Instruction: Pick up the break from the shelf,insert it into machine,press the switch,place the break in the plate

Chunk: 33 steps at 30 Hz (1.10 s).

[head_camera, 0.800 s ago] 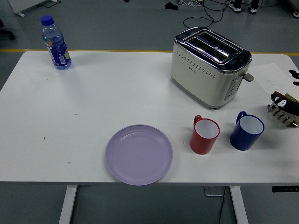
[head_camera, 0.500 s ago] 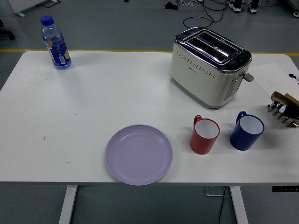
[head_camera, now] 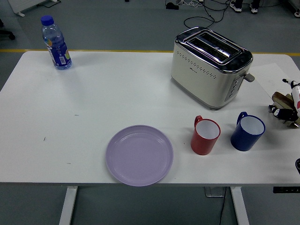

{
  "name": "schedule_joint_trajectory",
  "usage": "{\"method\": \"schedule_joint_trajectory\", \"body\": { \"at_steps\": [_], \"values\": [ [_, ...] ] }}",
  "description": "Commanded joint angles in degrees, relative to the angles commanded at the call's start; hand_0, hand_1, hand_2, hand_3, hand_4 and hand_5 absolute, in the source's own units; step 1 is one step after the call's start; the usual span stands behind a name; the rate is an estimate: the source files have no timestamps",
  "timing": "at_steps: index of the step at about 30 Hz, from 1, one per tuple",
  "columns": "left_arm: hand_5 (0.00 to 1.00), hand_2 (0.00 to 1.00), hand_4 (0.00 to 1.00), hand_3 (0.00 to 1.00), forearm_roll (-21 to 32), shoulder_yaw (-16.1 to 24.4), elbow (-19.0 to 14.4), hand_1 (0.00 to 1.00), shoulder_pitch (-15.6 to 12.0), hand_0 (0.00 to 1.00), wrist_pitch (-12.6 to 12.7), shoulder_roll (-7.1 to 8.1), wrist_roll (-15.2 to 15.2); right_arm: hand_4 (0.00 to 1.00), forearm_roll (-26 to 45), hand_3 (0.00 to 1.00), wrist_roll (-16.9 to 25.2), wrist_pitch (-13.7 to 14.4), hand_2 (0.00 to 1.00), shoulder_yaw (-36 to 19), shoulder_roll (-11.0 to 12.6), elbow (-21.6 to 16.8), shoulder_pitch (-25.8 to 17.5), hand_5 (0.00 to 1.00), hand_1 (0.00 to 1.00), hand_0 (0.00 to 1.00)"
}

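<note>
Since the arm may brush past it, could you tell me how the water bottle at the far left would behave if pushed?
The water bottle stands upright, tall on a narrow base, so it probably tips easily. Being round, it would likely roll once down. It looks like thin clear plastic, so probably light and slightly squashy.

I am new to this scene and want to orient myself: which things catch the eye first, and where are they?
The cream and chrome toaster stands far right on the white table. A lilac plate lies near the front edge, with a red mug and blue mug to its right. A water bottle stands far left.
</note>
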<state>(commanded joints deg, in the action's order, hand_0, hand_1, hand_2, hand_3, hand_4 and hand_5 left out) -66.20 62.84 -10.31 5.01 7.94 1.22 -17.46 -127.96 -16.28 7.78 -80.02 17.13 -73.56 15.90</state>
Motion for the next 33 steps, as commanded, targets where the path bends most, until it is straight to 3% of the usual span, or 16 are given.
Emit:
{"method": "schedule_joint_trajectory", "body": {
  "at_steps": [1,7,8,12,13,18,19,24,25,30,31,33],
  "values": [
    [0.998,0.515,0.378,0.587,0.0,0.0,0.0,0.481,0.0,0.418,0.0,-0.01,0.0,0.804,-0.3,0.861,-0.1,-0.1,0.895,0.2,0.0,0.5,0.3,0.233,0.853,0.928],
    [0.998,0.515,0.378,0.587,-0.1,0.1,0.0,0.481,0.0,0.418,0.1,-0.05,-0.1,0.804,-2.0,0.861,-1.6,0.1,0.895,1.8,0.2,3.4,2.5,0.233,0.853,0.928],
    [0.998,0.515,0.375,0.587,-0.2,0.1,0.0,0.481,0.0,0.418,0.0,-0.05,-0.1,0.778,-2.0,0.811,-2.2,0.2,0.789,2.0,0.3,3.7,2.8,0.221,0.771,0.839],
    [0.998,0.515,0.375,0.587,-0.2,0.2,0.0,0.481,-0.2,0.418,0.1,-0.11,-0.1,0.778,-2.0,0.811,-3.4,0.7,0.789,2.8,0.5,4.5,3.5,0.221,0.771,0.839],
    [0.998,0.516,0.376,0.587,-0.3,0.2,0.0,0.482,-0.2,0.419,0.1,-0.12,-0.1,0.739,-2.0,0.76,-3.6,0.8,0.67,2.9,0.5,4.6,3.6,0.2,0.667,0.707],
    [0.998,0.516,0.376,0.587,-0.6,0.4,0.0,0.482,-0.4,0.419,0.0,-0.14,-0.2,0.739,-2.0,0.76,-4.6,0.9,0.67,3.9,0.7,5.6,4.1,0.2,0.667,0.707],
    [0.998,0.516,0.376,0.588,-0.6,0.4,0.0,0.481,-0.5,0.418,0.0,-0.14,-0.2,0.701,-2.0,0.702,-4.9,0.8,0.59,4.2,0.7,5.9,4.2,0.179,0.593,0.59],
    [0.998,0.516,0.376,0.588,-0.8,0.5,0.0,0.481,-0.6,0.418,0.0,-0.17,-0.2,0.701,-2.0,0.702,-6.1,1.0,0.59,4.9,0.9,6.2,4.4,0.179,0.593,0.59],
    [0.998,0.516,0.376,0.588,-0.8,0.5,0.0,0.481,-0.7,0.418,0.0,-0.16,-0.2,0.671,-2.0,0.661,-6.6,1.3,0.539,5.1,1.0,6.3,4.5,0.167,0.536,0.494],
    [0.998,0.516,0.377,0.587,-1.0,0.6,0.0,0.481,-0.8,0.418,0.0,-0.16,-0.2,0.671,-2.0,0.661,-8.1,2.7,0.539,5.6,1.2,6.2,4.6,0.167,0.536,0.494],
    [0.998,0.516,0.377,0.587,-1.0,0.6,0.0,0.481,-0.8,0.418,0.1,-0.15,-0.2,0.557,-2.0,0.576,-8.4,3.0,0.491,5.7,1.2,6.2,4.7,0.059,0.474,0.421],
    [0.998,0.516,0.377,0.587,-1.0,0.6,0.0,0.481,-0.7,0.418,0.1,-0.15,-0.2,0.557,-2.0,0.576,-9.0,3.3,0.491,5.9,1.3,6.3,4.8,0.059,0.474,0.421]
  ]
}}
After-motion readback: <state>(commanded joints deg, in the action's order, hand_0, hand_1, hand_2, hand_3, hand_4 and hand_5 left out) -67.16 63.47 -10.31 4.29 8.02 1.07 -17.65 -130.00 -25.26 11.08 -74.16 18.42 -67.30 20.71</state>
